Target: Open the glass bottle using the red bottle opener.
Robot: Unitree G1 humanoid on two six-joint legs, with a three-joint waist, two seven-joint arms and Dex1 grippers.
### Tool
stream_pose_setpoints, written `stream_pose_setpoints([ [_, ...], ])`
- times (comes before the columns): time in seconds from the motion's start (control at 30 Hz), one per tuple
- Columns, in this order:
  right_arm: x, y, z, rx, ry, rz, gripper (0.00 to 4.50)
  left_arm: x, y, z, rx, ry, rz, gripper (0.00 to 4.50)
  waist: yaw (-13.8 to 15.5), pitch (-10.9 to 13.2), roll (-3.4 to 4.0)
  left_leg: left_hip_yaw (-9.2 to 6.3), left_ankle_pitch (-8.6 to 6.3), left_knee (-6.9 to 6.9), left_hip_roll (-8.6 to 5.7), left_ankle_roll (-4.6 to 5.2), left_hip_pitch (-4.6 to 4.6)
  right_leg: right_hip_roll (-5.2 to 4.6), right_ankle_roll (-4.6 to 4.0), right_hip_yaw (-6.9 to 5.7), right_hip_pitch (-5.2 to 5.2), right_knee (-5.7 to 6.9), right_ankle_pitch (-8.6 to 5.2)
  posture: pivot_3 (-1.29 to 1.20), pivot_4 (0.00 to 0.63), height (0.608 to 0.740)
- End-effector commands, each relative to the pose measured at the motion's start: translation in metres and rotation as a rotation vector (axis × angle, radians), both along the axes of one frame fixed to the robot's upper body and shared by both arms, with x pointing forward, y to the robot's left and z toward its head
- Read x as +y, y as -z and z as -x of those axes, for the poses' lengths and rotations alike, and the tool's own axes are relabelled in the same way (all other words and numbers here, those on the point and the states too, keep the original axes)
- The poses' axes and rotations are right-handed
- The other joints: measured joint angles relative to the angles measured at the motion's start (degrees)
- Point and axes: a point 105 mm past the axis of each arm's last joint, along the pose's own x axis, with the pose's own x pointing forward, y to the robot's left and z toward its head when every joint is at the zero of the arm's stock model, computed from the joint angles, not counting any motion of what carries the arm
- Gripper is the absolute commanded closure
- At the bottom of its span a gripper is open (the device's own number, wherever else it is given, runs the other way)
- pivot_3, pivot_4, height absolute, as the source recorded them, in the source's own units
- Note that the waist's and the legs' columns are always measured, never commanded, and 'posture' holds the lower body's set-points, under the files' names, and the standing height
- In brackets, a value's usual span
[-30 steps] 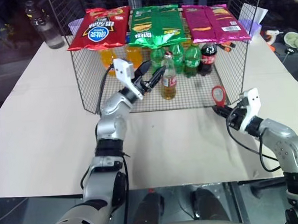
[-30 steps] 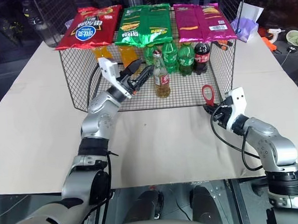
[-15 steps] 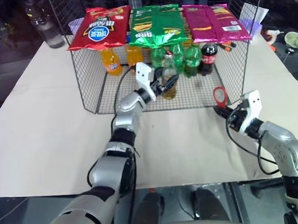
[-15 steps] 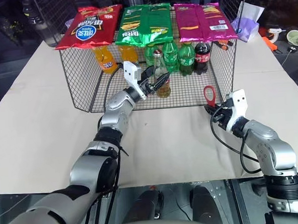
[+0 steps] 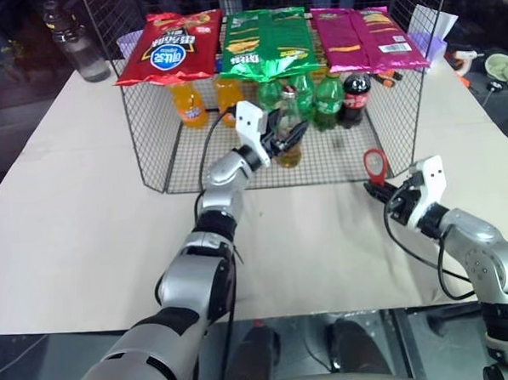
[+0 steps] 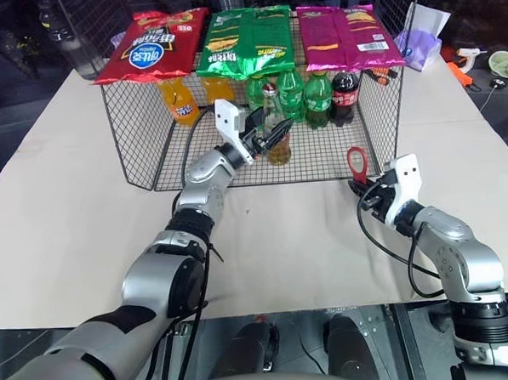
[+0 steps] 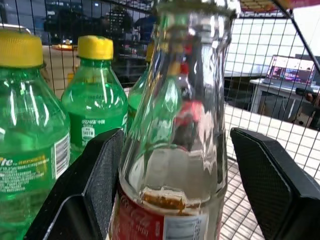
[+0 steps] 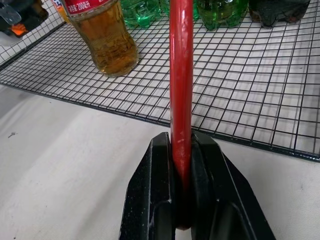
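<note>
I see glass bottle (image 7: 175, 125): clear, glossy glass, paper-like label. Green bottles (image 7: 95, 105): shiny translucent plastic, matt yellow caps. My left gripper (image 7: 175, 180) pads: black, finely textured, matt. My right gripper (image 8: 181, 165) fingers: black, slightly grainy plastic look. Red bottle opener (image 8: 181, 75): smooth, semi-gloss red. Wire basket (image 8: 260, 100): thin dark metal mesh. Chip bags (image 5: 267, 40): glossy foil. Table cover (image 5: 84, 199): matt, paper-like beige.

Wire rack (image 5: 150, 153) — chip bags (image 5: 172, 48), soda bottles (image 5: 328, 99)
</note>
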Motion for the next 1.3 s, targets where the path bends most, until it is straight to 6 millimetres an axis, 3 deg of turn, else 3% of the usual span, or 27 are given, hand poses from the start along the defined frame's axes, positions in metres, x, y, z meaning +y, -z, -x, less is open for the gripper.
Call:
stream_pose_setpoints([
  [0.03, 0.003, -0.016, 0.0, -0.07, -0.014, 0.007, 4.5, -0.001, -0.019, -0.001, -0.074, -0.009, 0.0, 1.01, 0.0, 0.0, 0.0, 0.0, 0.0, 0.0, -0.01, 0.0, 0.0, 0.0, 0.0, 0.0, 0.0, 0.0, 0.0, 0.0, 0.15, 0.74],
  [0.67, 0.006, -0.012, 0.0, -0.074, -0.007, 0.009, 4.5, -0.006, -0.035, 0.002, -0.145, 0.019, 0.025, 1.01, -0.05, 0.0, 0.0, 0.0, 0.0, 0.03, -0.01, 0.0, 0.0, 0.0, 0.0, 0.0, 0.0, 0.02, 0.0, 0.0, 0.15, 0.74],
  [1.23, 0.004, -0.013, 0.0, -0.083, 0.0, 0.026, 4.5, -0.008, -0.037, 0.0, -0.143, 0.003, 0.035, 1.01, -0.11, 0.0, 0.0, 0.01, 0.0, 0.06, -0.02, 0.0, 0.0, 0.0, 0.0, 0.0, 0.0, 0.05, 0.0, 0.0, 0.15, 0.74],
  [1.3, 0.003, -0.012, 0.0, -0.083, 0.002, 0.03, 4.5, -0.008, -0.038, -0.001, -0.143, 0.0, 0.041, 1.76, -0.12, 0.0, 0.0, 0.01, 0.0, 0.06, -0.02, 0.0, 0.0, 0.0, 0.0, 0.0, 0.0, 0.05, 0.0, 0.0, 0.15, 0.74],
])
